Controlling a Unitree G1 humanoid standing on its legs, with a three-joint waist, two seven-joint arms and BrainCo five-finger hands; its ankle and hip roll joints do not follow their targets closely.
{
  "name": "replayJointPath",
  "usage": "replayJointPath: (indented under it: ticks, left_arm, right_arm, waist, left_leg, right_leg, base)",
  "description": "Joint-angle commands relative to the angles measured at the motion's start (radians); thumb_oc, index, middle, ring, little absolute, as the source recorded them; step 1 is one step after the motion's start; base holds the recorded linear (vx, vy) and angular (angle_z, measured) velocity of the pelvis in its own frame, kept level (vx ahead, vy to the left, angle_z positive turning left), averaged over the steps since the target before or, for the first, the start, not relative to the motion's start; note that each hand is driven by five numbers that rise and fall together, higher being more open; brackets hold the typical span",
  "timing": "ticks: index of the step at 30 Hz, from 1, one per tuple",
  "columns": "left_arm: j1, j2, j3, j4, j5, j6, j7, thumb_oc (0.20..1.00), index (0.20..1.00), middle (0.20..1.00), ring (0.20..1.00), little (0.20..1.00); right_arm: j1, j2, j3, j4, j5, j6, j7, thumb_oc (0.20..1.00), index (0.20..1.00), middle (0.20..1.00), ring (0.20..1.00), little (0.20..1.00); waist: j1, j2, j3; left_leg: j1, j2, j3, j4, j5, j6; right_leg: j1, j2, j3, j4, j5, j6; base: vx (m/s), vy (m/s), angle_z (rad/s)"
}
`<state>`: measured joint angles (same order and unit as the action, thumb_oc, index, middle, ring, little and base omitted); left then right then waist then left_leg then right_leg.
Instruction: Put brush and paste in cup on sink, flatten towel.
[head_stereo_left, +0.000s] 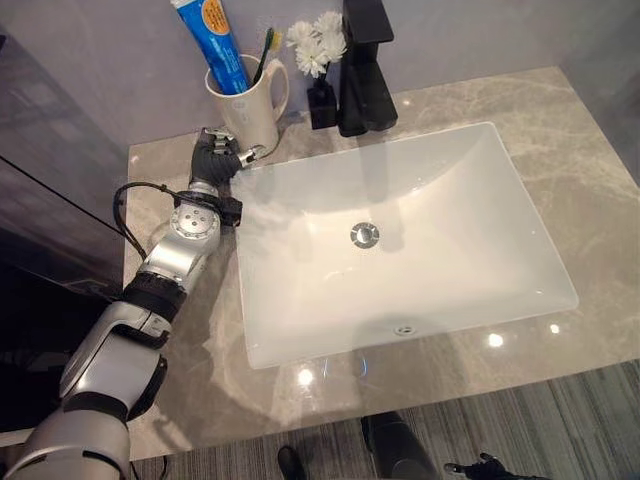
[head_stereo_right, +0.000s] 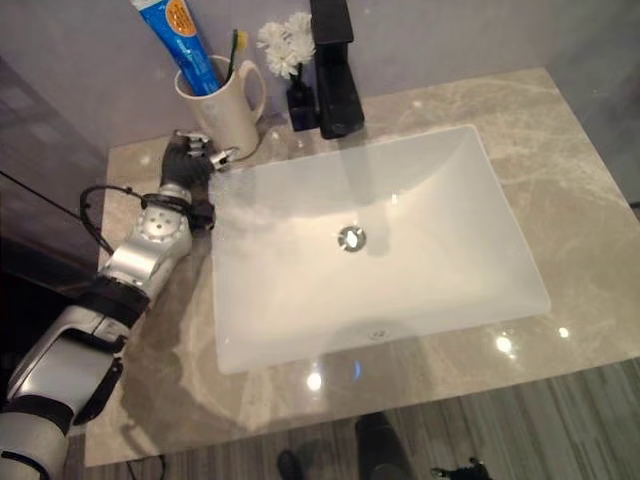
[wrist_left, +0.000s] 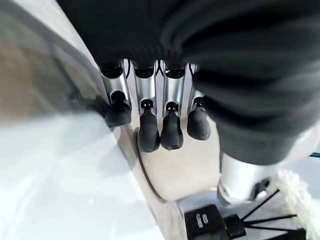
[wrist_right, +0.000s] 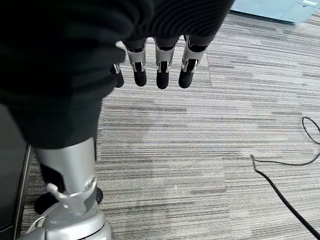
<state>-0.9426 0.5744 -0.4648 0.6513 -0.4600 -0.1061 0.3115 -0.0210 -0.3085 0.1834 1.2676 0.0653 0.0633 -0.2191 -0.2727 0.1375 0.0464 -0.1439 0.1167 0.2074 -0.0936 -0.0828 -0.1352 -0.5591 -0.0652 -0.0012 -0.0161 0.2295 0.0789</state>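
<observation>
A cream cup (head_stereo_left: 248, 108) with a handle stands at the back left of the counter, behind the basin's corner. A blue toothpaste tube (head_stereo_left: 213, 45) and a green toothbrush (head_stereo_left: 266, 48) stand upright inside it. My left hand (head_stereo_left: 214, 156) rests just in front of the cup's base, its fingers (wrist_left: 149, 134) relaxed, close to the cup (wrist_left: 183, 172) and holding nothing. My right hand (wrist_right: 159, 60) hangs low over the carpet, fingers straight and empty.
A white rectangular basin (head_stereo_left: 450, 190) takes up the middle of the grey marble counter (head_stereo_left: 590, 200). A black faucet (head_stereo_left: 364, 70) and a black vase of white flowers (head_stereo_left: 318, 48) stand to the right of the cup, against the wall.
</observation>
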Motion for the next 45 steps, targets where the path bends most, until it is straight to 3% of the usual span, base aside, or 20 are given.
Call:
replayJointPath:
  ticks: [1,11,17,20,23,29,37,40,41,45]
  left_arm:
    - [-0.054,0.003,0.013,0.072,0.024,-0.002,0.011,0.200,0.200,0.200,0.200,0.200]
    - [0.061,-0.067,0.120,0.003,0.087,-0.008,0.112,0.200,0.200,0.200,0.200,0.200]
    - [0.315,-0.043,0.253,-0.223,0.150,-0.029,0.111,0.200,0.200,0.200,0.200,0.200]
    - [0.517,0.025,0.357,-0.351,0.309,-0.022,0.098,0.200,0.200,0.200,0.200,0.200]
    - [0.681,0.053,0.456,-0.429,0.357,-0.042,0.087,0.200,0.200,0.200,0.200,0.200]
    - [0.926,0.006,0.599,-0.562,0.327,-0.096,0.043,0.200,0.200,0.200,0.200,0.200]
    - [1.123,-0.071,0.599,-0.679,0.261,-0.110,-0.073,0.200,0.200,0.200,0.200,0.200]
    - [1.149,-0.088,0.580,-0.650,0.254,-0.099,-0.091,0.200,0.200,0.200,0.200,0.200]
    - [1.175,-0.124,0.553,-0.573,0.225,-0.075,-0.103,0.200,0.200,0.200,0.200,0.200]
    - [1.209,-0.108,0.536,-0.551,0.236,-0.059,-0.134,0.200,0.200,0.200,0.200,0.200]
  right_arm:
    - [0.010,-0.023,0.024,0.009,0.029,0.000,-0.028,1.000,1.000,1.000,1.000,1.000]
    - [-0.002,-0.011,0.023,0.016,0.033,-0.004,-0.046,1.000,1.000,1.000,1.000,1.000]
    - [0.000,-0.008,-0.018,0.021,0.020,0.000,-0.031,1.000,1.000,1.000,1.000,1.000]
    - [0.011,0.003,-0.044,0.026,0.004,-0.004,-0.008,1.000,1.000,1.000,1.000,1.000]
    - [0.020,0.007,-0.065,0.028,-0.011,-0.011,0.005,1.000,1.000,1.000,1.000,1.000]
    - [0.022,0.004,-0.081,0.051,-0.046,-0.014,0.020,1.000,1.000,1.000,1.000,1.000]
    - [-0.001,0.016,-0.096,0.031,-0.035,-0.026,0.017,1.000,1.000,1.000,1.000,1.000]
    - [0.002,0.022,-0.101,0.015,-0.019,-0.030,0.013,1.000,1.000,1.000,1.000,1.000]
    - [0.002,0.023,-0.112,-0.013,0.001,-0.038,0.002,1.000,1.000,1.000,1.000,1.000]
    - [0.007,0.021,-0.127,-0.029,0.014,-0.036,-0.001,1.000,1.000,1.000,1.000,1.000]
  waist:
    - [-0.033,0.013,0.044]
    - [-0.017,-0.005,0.041]
    - [0.018,-0.037,0.028]
    - [0.049,-0.066,0.012]
    - [0.074,-0.081,-0.002]
    - [0.118,-0.108,-0.032]
    - [0.187,-0.156,-0.035]
    - [0.196,-0.171,-0.020]
    - [0.205,-0.187,0.000]
    - [0.207,-0.197,0.017]
  left_leg:
    - [0.067,0.018,-0.022,0.006,0.052,-0.038]
    - [0.085,0.026,-0.047,0.006,0.048,-0.036]
    - [0.118,0.022,-0.077,0.006,0.038,-0.031]
    - [0.150,0.023,-0.087,0.006,0.024,-0.022]
    - [0.173,0.024,-0.096,0.006,0.019,-0.015]
    - [0.222,0.012,-0.110,0.006,-0.004,0.013]
    - [0.294,-0.044,-0.123,0.033,-0.049,0.076]
    - [0.283,-0.064,-0.127,0.078,-0.072,0.092]
    - [0.269,-0.090,-0.125,0.121,-0.093,0.111]
    - [0.257,-0.115,-0.126,0.164,-0.113,0.122]
  right_leg:
    - [-0.004,-0.025,-0.006,0.075,-0.084,0.073]
    - [0.024,-0.026,-0.030,0.096,-0.099,0.069]
    - [0.103,-0.044,-0.061,0.078,-0.099,0.070]
    - [0.143,-0.047,-0.073,0.081,-0.104,0.073]
    - [0.177,-0.048,-0.078,0.085,-0.111,0.077]
    - [0.243,-0.054,-0.089,0.085,-0.120,0.085]
    - [0.329,-0.089,-0.098,0.072,-0.099,0.111]
    - [0.342,-0.107,-0.101,0.072,-0.087,0.117]
    - [0.348,-0.129,-0.109,0.074,-0.071,0.124]
    - [0.352,-0.152,-0.113,0.076,-0.048,0.134]
  base:
    - [-0.02,-0.014,-0.03]
    - [0.00,-0.004,0.01]
    - [-0.01,0.008,0.10]
    - [-0.01,0.026,0.28]
    - [-0.02,0.045,0.04]
    - [-0.02,0.058,0.09]
    - [-0.05,0.113,0.02]
    - [-0.12,0.127,0.02]
    - [-0.10,0.090,0.06]
    - [-0.11,0.136,0.07]
